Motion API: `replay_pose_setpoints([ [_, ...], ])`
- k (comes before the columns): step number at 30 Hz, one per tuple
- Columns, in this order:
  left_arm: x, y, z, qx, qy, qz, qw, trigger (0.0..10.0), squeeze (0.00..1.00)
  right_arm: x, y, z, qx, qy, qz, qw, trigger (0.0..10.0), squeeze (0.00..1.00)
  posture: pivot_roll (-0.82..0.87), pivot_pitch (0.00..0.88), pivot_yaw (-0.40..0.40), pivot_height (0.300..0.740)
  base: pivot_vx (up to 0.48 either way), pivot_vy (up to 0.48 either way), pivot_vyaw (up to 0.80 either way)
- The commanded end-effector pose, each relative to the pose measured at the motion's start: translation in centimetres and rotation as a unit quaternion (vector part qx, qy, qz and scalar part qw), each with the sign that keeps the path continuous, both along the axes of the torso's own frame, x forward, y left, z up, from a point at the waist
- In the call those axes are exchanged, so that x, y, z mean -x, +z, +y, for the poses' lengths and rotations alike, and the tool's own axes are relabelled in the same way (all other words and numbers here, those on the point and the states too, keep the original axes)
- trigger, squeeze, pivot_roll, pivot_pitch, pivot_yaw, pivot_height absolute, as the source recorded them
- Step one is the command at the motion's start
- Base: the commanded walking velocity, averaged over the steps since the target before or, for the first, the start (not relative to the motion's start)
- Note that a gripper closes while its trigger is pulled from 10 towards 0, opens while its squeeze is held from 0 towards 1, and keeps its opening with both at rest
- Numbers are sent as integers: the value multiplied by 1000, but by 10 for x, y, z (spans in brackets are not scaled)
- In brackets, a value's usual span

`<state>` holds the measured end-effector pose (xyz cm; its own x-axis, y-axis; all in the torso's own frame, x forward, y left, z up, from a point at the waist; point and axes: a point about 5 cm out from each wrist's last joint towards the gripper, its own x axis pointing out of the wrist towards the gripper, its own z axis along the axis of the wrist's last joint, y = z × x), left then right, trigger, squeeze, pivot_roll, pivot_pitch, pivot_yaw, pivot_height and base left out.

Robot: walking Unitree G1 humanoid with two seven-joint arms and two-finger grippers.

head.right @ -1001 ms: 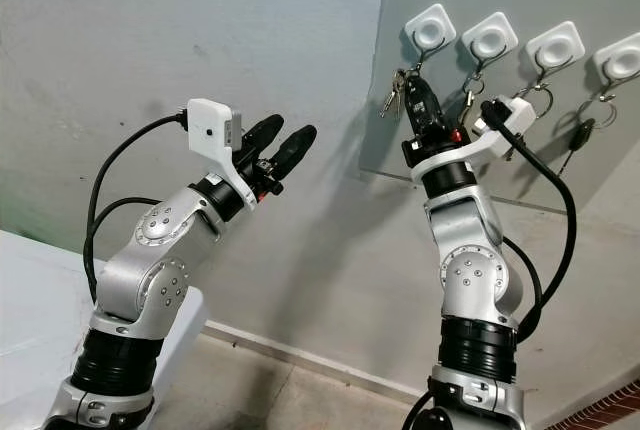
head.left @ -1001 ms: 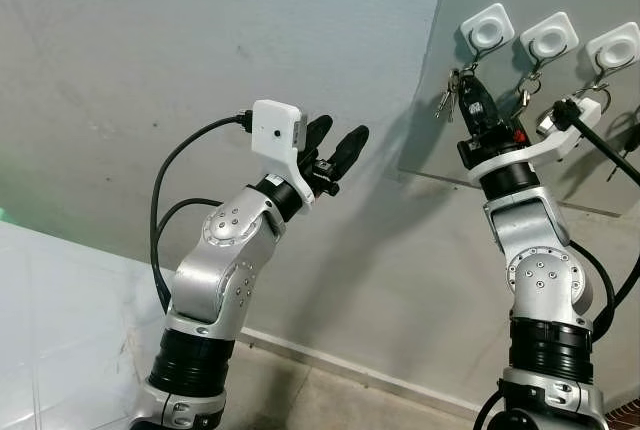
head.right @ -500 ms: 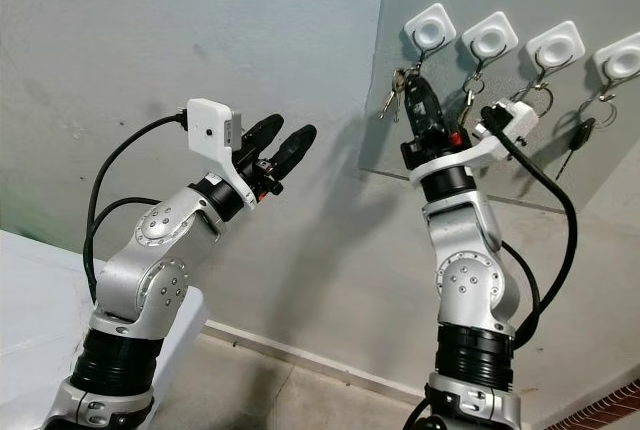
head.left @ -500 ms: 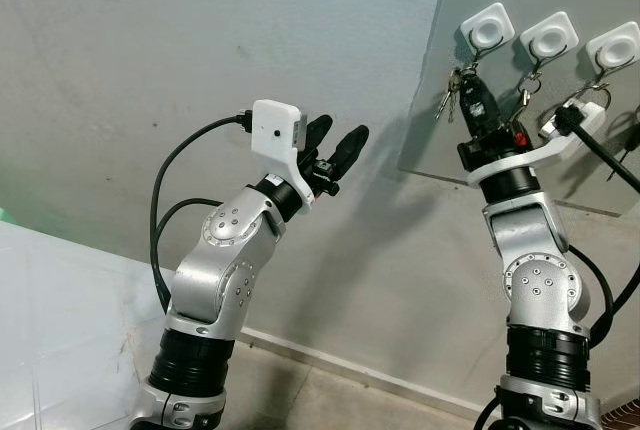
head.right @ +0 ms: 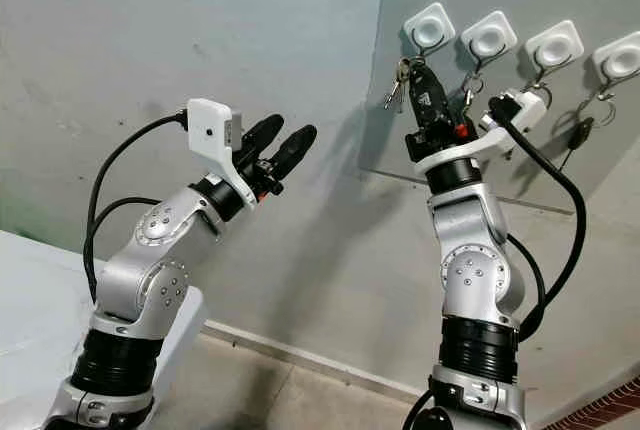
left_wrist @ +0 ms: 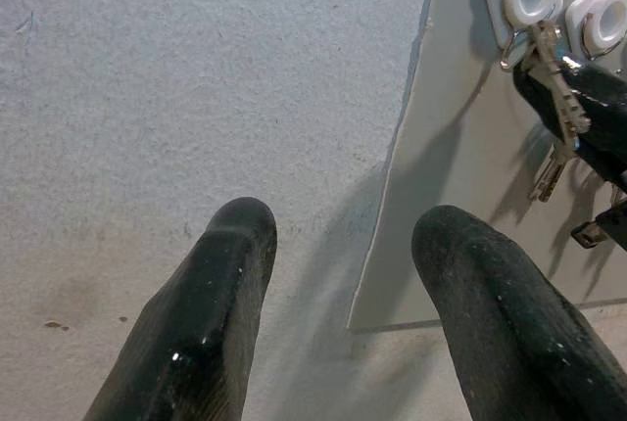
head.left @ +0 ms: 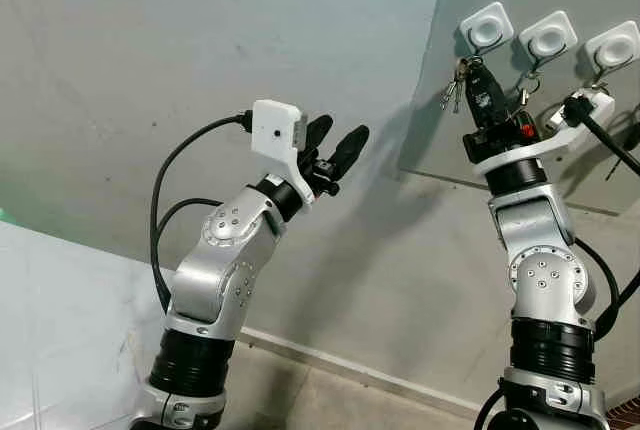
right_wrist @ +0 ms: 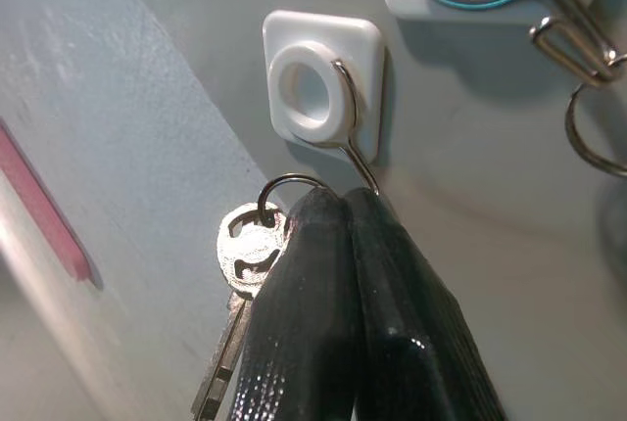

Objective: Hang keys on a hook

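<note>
Change: since 1 s ago the right gripper (head.left: 477, 73) has risen along the grey panel (head.left: 520, 165), carrying the keys (head.left: 455, 86) up to just under the leftmost hook (head.left: 485, 30); the left arm has not shifted.
Right gripper: its 2 black fingers (right_wrist: 333, 333) are pressed together with no gap, pinching the key ring (right_wrist: 284, 189) at their tips.
Keys: they dangle from the ring beside the fingers, on the side toward the panel's edge, with 1 round key head (right_wrist: 250, 255) plain in the right wrist view.
Hook: a white square pad with a wire hook curving down from it; the wire's lower end meets the fingertips, and whether the ring is already over the wire is hard to tell.
Other hooks: 3 more white pads (head.left: 548, 38) sit in a row on the panel to the right, with rings hanging from them.
Left gripper (head.left: 333, 146): raised in front of the plaster wall (head.left: 200, 40), well apart from the panel, fingers (left_wrist: 206, 313) spread wide and holding nothing.
</note>
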<state>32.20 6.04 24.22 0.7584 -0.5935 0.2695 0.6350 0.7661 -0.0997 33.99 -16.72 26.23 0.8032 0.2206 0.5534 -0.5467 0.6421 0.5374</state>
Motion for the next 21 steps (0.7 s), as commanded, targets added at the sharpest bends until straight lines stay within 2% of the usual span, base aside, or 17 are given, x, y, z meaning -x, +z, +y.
replay_pose_setpoints([
  [1,1,2,1,3,2,-2,1000,10000,0,-1,15,0,0,2,-14,1000,10000,0,-8,52,5,740,0,0,0],
  [5,2,2,1,4,4,-1,1000,10000,0,-3,5,2,-14,12,32,999,10000,0,-6,55,2,740,0,0,0],
  [8,2,2,1,4,4,-1,1000,10000,0,-1,1,3,-18,19,42,999,10000,0,-9,58,3,740,0,0,0],
  [21,2,2,1,5,3,0,1000,10000,0,7,-7,4,-14,20,53,998,10000,0,-12,61,0,740,0,0,0],
])
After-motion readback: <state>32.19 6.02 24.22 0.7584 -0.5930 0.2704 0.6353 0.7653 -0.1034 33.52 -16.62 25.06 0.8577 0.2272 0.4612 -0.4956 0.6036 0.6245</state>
